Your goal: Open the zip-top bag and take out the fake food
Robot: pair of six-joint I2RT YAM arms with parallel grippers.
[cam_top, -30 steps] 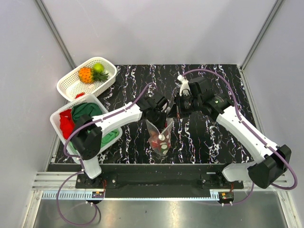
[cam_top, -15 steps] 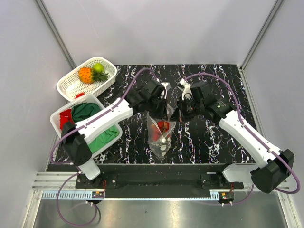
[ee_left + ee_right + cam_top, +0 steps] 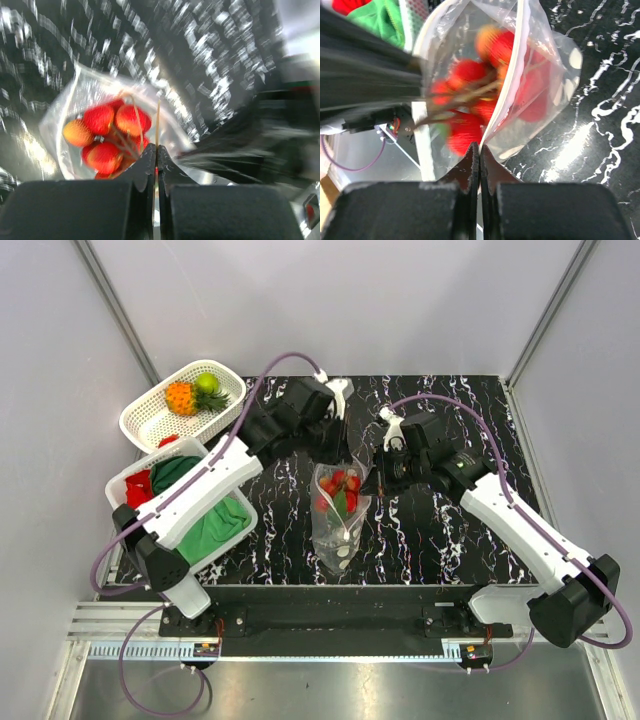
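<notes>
The zip-top bag [image 3: 340,535], clear with white dots, hangs between both grippers above the dark marbled table, its mouth pulled apart. Inside it sits the fake food [image 3: 338,490], a cluster of red and orange fruits on brown stems. My left gripper [image 3: 336,453] is shut on a thin stem of the fake food, and in the left wrist view the brown-orange stem is pinched at the left gripper [image 3: 156,148], with the fake food [image 3: 112,131] just beyond. My right gripper [image 3: 372,478] is shut on the right rim. In the right wrist view the right gripper [image 3: 479,146] pinches the bag [image 3: 550,100] over the fake food [image 3: 470,75].
A white perforated basket [image 3: 150,425] at the back left holds an orange bumpy fruit [image 3: 180,397] and a green one [image 3: 207,383]. A white bin [image 3: 125,480] with green cloth [image 3: 205,520] and red cloth [image 3: 140,495] stands by the table's left edge.
My left gripper has closed on a thin stem of the fake food and its arm has swung back and up. The bag's mouth has spread open, showing the red fruits. The right gripper kept its hold.
</notes>
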